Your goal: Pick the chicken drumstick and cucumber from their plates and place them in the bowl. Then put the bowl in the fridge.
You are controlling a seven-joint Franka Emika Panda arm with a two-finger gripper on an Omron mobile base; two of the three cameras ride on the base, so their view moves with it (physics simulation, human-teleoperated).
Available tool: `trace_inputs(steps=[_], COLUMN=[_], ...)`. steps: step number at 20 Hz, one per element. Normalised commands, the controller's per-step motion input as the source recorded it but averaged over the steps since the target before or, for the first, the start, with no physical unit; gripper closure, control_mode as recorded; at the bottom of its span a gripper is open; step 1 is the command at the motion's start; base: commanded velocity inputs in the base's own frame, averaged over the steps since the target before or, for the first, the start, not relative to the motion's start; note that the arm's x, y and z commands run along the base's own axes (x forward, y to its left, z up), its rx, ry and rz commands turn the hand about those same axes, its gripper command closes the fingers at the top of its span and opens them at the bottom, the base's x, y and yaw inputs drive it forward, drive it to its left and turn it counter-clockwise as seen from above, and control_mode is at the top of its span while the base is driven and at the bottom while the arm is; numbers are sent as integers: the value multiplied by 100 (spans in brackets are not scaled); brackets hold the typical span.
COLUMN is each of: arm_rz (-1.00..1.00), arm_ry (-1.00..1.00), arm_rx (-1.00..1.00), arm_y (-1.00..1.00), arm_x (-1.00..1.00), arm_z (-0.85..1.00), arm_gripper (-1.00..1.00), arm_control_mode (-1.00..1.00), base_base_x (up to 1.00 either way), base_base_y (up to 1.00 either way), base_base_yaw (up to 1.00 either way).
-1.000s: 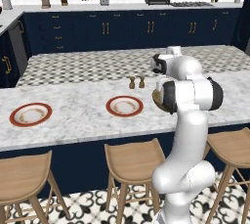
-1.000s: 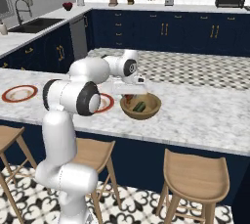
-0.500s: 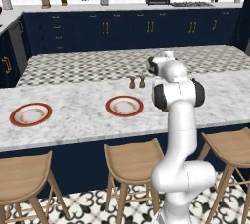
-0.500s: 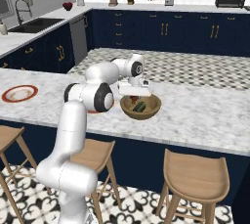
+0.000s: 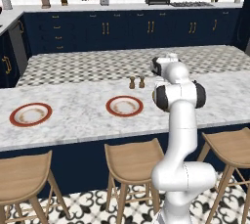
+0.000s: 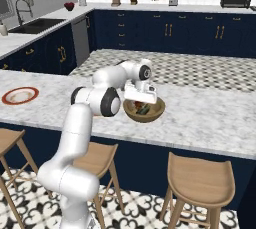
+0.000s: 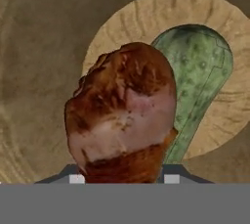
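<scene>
The wooden bowl (image 6: 159,109) stands on the marble island counter, and my gripper (image 6: 141,103) hangs just over its left side. In the hand view the reddish-brown chicken drumstick (image 7: 124,110) sits between my fingertips, with my gripper (image 7: 123,179) shut on it, above the bowl's floor (image 7: 122,27). The dark green cucumber (image 7: 200,71) lies in the bowl beside and under the drumstick. Two red-rimmed plates (image 5: 124,105) (image 5: 31,114) rest bare on the counter to the left; the far one (image 6: 20,95) also shows in the right base view. The fridge is out of view.
Two small shakers (image 5: 132,82) (image 5: 141,81) stand behind the nearer plate. Wooden stools (image 5: 132,157) (image 6: 200,178) line the island's front edge. A sink (image 6: 35,23) sits in the left counter, and navy cabinets run along the back wall.
The hand has swung a little to the right and down, from the bowl's left edge to over the bowl. The bowl and plates have stayed put.
</scene>
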Motion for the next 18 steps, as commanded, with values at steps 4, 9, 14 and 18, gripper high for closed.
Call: trace_inputs(steps=[4,9,14,18], arm_rz=[-5,-8,-26,-25], arm_ry=[-27,-21,-1,7], arm_rx=[0,0,0,0], arm_y=[0,-12,-42,-52], arm_x=[-56,-78,-67,-2], arm_z=[34,47,22,0], arm_gripper=[-100,-100,-100,-100], arm_control_mode=[-100,-100,-100,-100], base_base_x=[0,0,0,0], base_base_y=[0,0,0,0], base_base_yaw=[0,0,0,0])
